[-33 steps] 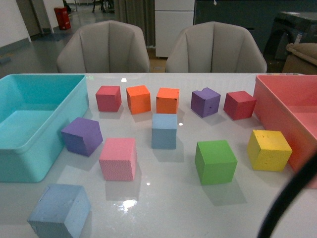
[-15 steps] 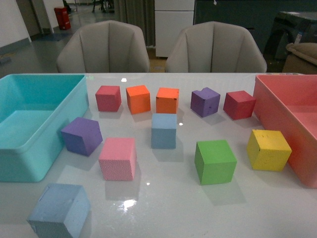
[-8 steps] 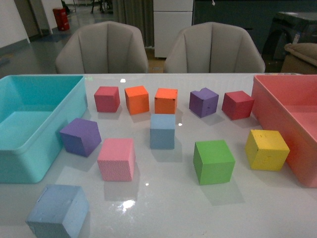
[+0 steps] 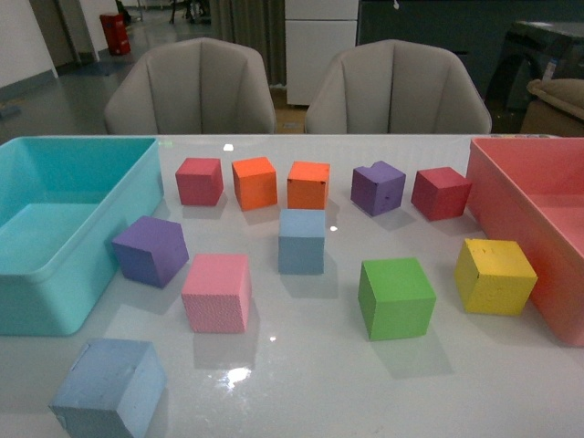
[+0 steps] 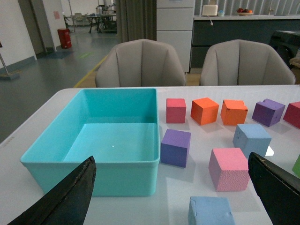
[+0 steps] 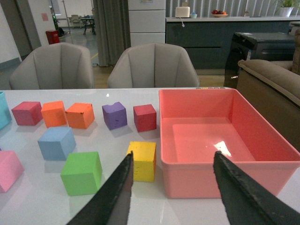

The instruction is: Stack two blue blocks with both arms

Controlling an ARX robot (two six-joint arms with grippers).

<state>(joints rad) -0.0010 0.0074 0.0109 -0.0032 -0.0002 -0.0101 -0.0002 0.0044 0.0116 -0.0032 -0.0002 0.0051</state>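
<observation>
The left black tool and right black tool hang spread and empty, seemingly because the central pale dusty-blue foam cube and nearer blue cube lie well apart, unpicked.

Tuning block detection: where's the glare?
Front view: small glare spots on the glossy white table near the nearest pale-blue foam cube. Left wrist view: glare beside the other pale-blue foam cube. Right wrist view: glare inside the pink plastic bin.
</observation>
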